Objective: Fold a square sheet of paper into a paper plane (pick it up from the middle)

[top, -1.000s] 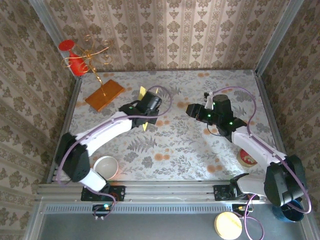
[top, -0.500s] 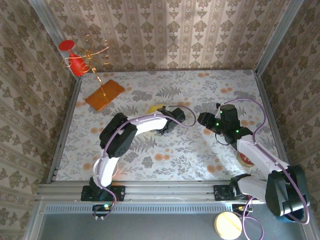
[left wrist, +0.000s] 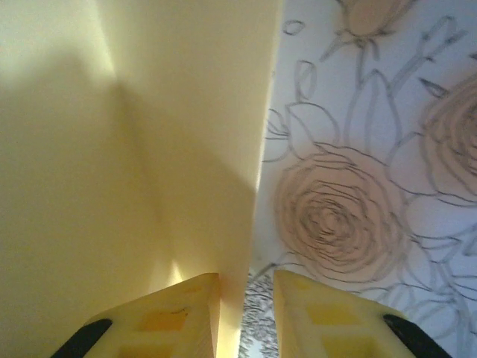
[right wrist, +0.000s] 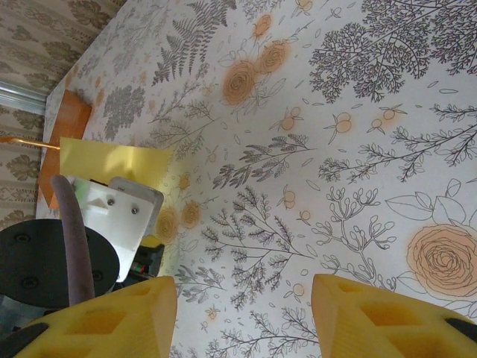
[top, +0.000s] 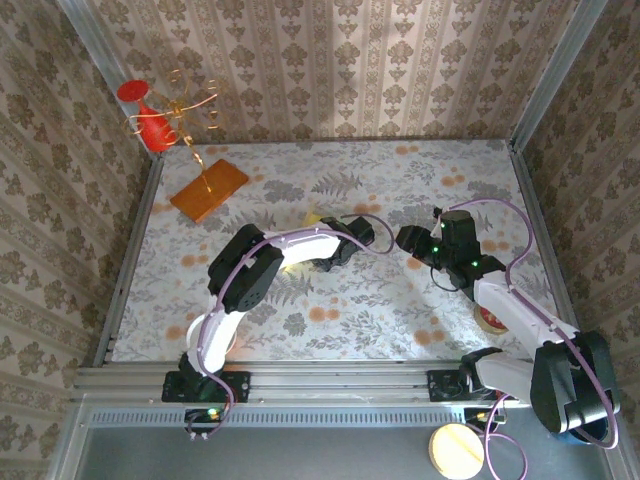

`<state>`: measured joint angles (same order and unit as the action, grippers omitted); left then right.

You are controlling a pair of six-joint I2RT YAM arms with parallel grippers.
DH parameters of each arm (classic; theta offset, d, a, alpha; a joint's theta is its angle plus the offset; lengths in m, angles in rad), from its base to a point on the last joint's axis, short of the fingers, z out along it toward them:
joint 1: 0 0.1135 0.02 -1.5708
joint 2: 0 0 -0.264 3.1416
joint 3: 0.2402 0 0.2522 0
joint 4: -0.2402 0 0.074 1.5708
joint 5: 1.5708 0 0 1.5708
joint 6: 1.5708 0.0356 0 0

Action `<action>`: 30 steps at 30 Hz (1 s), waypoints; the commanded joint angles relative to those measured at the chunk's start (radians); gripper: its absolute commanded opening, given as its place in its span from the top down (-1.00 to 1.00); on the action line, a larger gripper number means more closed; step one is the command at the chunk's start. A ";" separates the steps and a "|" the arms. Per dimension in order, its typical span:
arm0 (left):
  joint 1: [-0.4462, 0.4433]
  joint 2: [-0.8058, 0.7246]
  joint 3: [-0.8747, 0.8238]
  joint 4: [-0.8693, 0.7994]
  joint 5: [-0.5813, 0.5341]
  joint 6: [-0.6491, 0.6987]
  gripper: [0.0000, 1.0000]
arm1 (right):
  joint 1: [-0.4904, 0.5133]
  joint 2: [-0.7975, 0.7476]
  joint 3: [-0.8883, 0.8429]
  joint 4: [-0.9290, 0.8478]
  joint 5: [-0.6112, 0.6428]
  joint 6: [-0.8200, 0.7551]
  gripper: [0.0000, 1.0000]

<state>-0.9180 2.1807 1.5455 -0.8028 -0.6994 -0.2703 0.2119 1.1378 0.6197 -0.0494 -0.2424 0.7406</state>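
The pale-yellow sheet of paper [left wrist: 127,149] takes up the left half of the left wrist view, creased and partly raised off the table. Its right edge runs down between the fingers of my left gripper [left wrist: 246,317] and lies against the left finger; a gap with table showing remains beside the right finger. From above, just a corner of the paper [top: 312,217] peeks out beside the left gripper [top: 338,238]. My right gripper [top: 402,240] hovers a short way to its right, open and empty [right wrist: 242,321]. It looks at the paper [right wrist: 112,160] behind the left wrist.
An orange board [top: 208,189] with a gold wire stand lies at the back left, with a red object [top: 145,118] in the corner behind it. A tape roll [top: 492,318] sits at the near right. Patterned walls enclose the table.
The left arm came down near the table's middle and lowered the paper, which had been raised in the air. The right gripper drew back a little to the right.
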 commanded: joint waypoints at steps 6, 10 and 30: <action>-0.023 -0.106 -0.007 0.010 0.322 -0.168 0.36 | -0.006 0.008 -0.010 0.021 0.006 0.022 -0.07; -0.055 -0.193 -0.076 0.107 0.523 -0.261 0.29 | -0.008 0.011 -0.009 0.011 0.039 0.030 -0.13; 0.309 -0.549 -0.536 0.477 0.871 -0.315 0.00 | -0.004 0.050 -0.023 0.066 0.010 0.056 -0.24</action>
<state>-0.6376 1.6447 1.0260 -0.3687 0.1162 -0.5968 0.2119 1.1767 0.6083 -0.0143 -0.2279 0.7746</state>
